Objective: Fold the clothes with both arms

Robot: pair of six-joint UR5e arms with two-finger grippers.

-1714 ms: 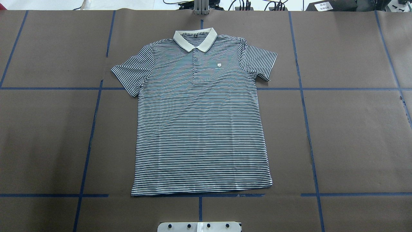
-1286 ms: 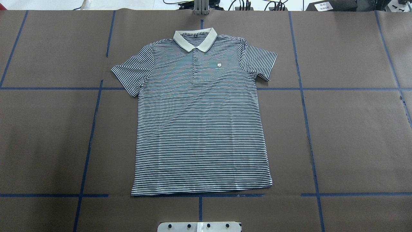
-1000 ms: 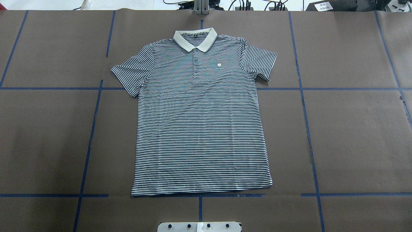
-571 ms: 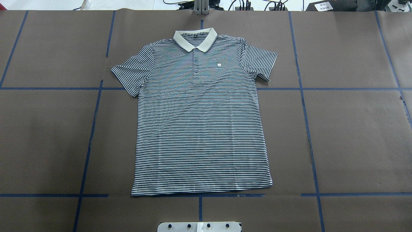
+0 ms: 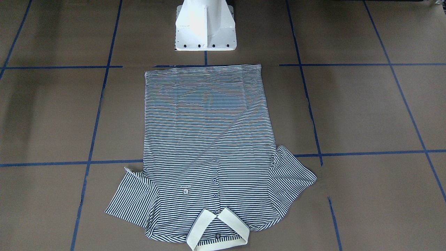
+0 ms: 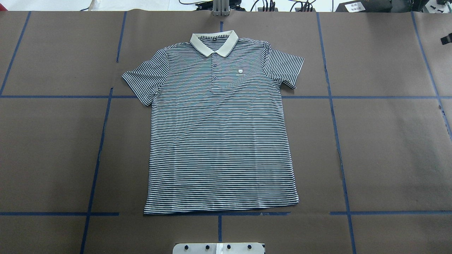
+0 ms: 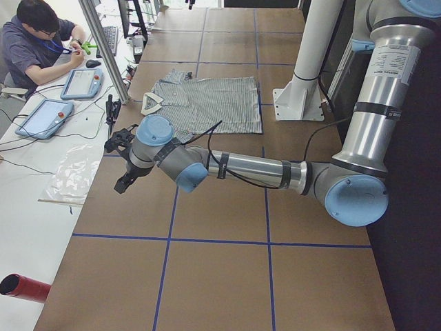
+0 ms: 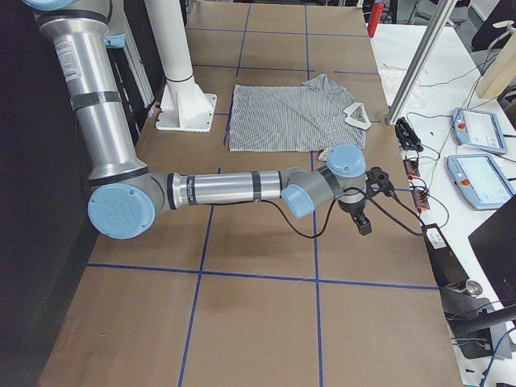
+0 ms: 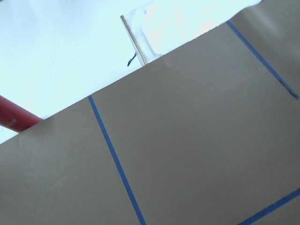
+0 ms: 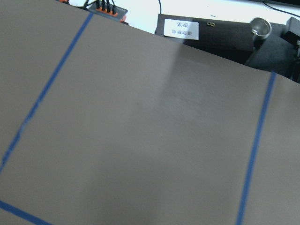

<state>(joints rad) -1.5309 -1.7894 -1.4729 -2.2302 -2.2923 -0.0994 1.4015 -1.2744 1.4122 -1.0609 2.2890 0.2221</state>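
The right gripper has just edged into the overhead view. The striped polo shirt lies unmoved well to its left (flat, unfolded). The left gripper is equally distant. Both grippers' jaws stand wide open. Folding is only starting.

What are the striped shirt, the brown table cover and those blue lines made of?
The shirt looks like soft, matte knit fabric: it lies limp with gentle wrinkles. Its cream collar seems a thicker knit that holds its shape. The table cover looks like dull brown paper, with sheet edges showing. The blue lines are probably tape: thin, slightly crooked.
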